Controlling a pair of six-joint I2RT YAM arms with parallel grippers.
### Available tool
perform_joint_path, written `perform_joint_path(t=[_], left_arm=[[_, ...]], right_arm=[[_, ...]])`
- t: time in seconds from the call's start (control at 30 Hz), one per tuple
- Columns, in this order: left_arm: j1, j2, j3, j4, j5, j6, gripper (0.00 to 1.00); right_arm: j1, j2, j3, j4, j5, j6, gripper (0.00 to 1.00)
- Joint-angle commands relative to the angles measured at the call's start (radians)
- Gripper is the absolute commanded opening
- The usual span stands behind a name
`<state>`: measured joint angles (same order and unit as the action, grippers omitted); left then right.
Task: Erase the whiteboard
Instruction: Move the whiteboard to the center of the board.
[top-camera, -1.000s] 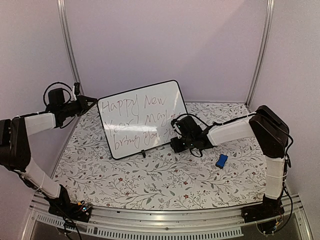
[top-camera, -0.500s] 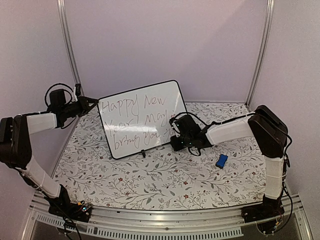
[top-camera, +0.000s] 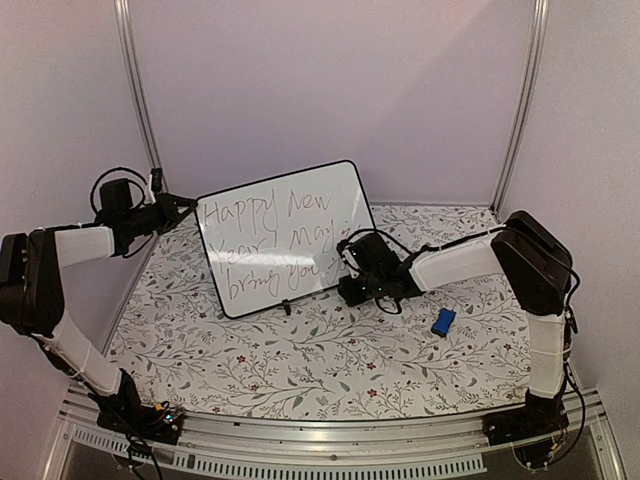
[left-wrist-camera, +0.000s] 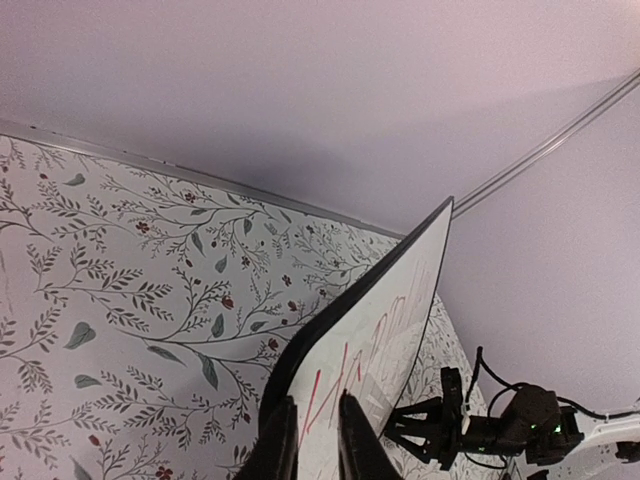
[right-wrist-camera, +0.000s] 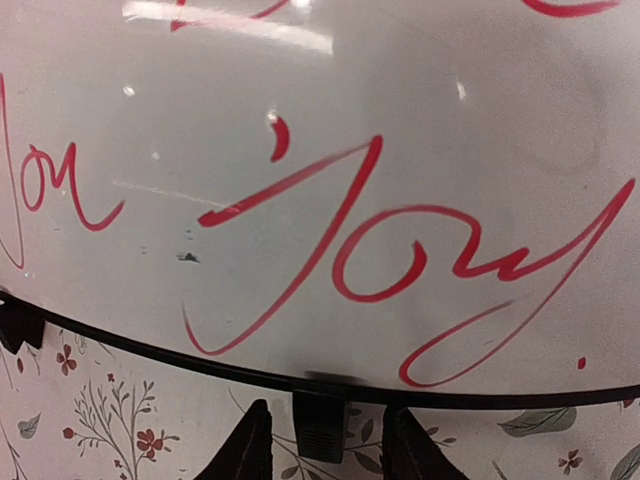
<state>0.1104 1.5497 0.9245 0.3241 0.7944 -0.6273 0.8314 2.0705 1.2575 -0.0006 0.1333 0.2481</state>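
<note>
Left wrist: left pincer (left-wrist-camera: 315, 412) grasping whiteboard (left-wrist-camera: 385, 320) rim; right wrist: right pincer (right-wrist-camera: 325, 412) parted

Soft light, glare on whiteboard (right-wrist-camera: 320, 190)

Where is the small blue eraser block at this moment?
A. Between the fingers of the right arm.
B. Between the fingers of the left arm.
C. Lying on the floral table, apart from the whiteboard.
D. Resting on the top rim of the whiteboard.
C: the blue eraser block lies on the table, apart from the whiteboard, and nothing holds it.
</note>
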Motion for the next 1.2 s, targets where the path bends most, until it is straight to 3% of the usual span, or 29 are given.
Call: perform_joint_path(t=[0.0,0.23,0.63,1.17], left_arm=[[0.008,-0.036,-0.023,-0.005,-0.039,0.025,0.16],[0.009,-0.093,-0.05,0.002,-0.062,0.045,0.23],[0.01,-0.054,-0.014,-0.073,-0.179,0.091,0.21],[0.002,0.004,0.002,-0.021,-0.068,0.061,0.21]], right_arm=[[0.005,0.001,-0.002,0.005,0.002,0.004,0.37],[0.005,0.005,-0.002,0.009,-0.004,0.005,0.37],[0.005,0.013,0.006,0.016,-0.011,0.005,0.32],[0.005,0.027,0.019,0.009,-0.021,0.005,0.31]])
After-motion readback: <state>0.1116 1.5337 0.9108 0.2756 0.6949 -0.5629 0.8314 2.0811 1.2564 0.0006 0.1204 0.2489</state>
